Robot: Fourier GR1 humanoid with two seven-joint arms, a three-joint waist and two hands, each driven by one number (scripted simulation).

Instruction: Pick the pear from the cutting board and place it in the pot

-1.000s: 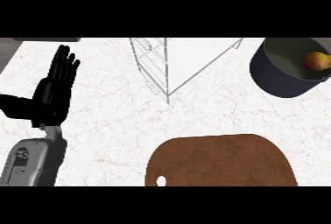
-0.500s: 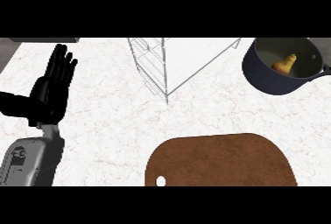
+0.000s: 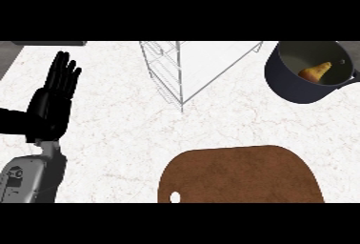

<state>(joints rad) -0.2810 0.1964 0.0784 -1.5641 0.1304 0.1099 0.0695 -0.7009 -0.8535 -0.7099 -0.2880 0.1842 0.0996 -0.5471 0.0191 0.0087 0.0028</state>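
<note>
A yellow-orange pear [image 3: 314,71] lies inside the dark pot [image 3: 295,90] at the upper right of the head view. The brown cutting board [image 3: 239,176] sits at the lower middle with nothing on it. My left hand [image 3: 53,102] rests open at the left edge, fingers straight and pointing up, far from both the board and the pot. No right hand or right forearm shows anywhere in the view.
A wire rack [image 3: 184,71] stands at the top middle, between my left hand and the pot. White marble counter [image 3: 126,138] runs between the hand and the board. A grey strip [image 3: 7,57] borders the counter's upper left corner.
The pot with the pear has shifted left in the view, and the pear now lies tilted toward the pot's middle. My left hand has drifted slightly left.
</note>
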